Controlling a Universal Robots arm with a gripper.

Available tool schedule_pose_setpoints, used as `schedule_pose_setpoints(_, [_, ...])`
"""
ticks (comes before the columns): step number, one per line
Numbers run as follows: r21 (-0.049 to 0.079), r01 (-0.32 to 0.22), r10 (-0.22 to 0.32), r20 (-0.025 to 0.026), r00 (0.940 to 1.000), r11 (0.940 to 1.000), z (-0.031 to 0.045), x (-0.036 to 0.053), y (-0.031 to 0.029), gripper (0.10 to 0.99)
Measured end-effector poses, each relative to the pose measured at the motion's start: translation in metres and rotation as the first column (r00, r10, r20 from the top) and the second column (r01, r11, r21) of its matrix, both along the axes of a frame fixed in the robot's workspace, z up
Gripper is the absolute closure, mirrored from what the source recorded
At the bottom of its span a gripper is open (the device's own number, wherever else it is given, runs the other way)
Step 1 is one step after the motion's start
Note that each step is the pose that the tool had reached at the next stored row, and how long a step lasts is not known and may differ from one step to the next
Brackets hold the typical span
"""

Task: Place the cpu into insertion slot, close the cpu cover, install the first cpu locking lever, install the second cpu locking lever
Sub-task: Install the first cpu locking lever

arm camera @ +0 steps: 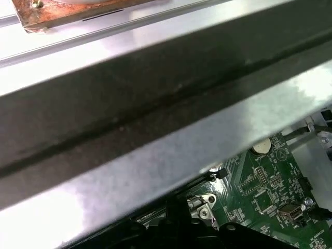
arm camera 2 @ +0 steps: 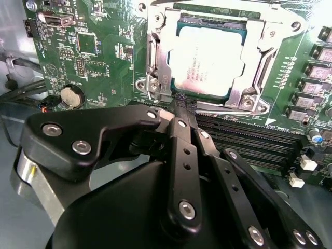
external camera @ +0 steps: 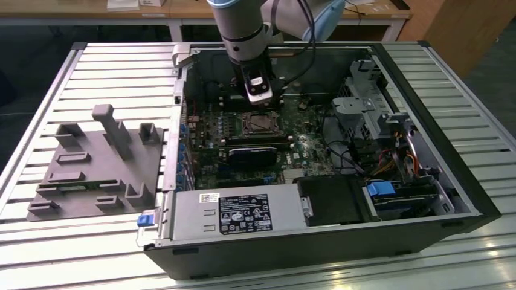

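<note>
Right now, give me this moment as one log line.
cpu: seated | cpu cover: closed over it | gripper: at cover's edge

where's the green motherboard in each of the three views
Exterior view: the green motherboard lies inside the open black computer case, under the gripper.
Second wrist view: the board lies beyond the gripper, carrying the silver-topped cpu.
First wrist view: the board lies past the grey metal case rail.
Shared landmark: the round silver coin battery, in both wrist views.
</note>
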State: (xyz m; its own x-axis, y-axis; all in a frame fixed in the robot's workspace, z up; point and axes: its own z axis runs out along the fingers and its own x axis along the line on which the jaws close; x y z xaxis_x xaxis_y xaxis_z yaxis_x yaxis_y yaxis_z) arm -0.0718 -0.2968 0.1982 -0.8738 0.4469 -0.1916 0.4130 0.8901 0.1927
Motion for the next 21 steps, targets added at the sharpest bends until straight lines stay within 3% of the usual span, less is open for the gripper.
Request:
schedule_pose_setpoints(10, [0.008,0.0,0.0,0.0,1.0,1.0,0.0003,0.0024,0.0003,0.98])
schedule_pose_setpoints(17, [0.009,0.0,0.0,0.0001,1.0,1.0,0.0064,0.0024,0.0003,0.98])
schedule_pose_setpoints(21, [0.027,0.0,0.0,0.0006,1.0,0.9996,0.0065,0.0024,0.0002,0.98])
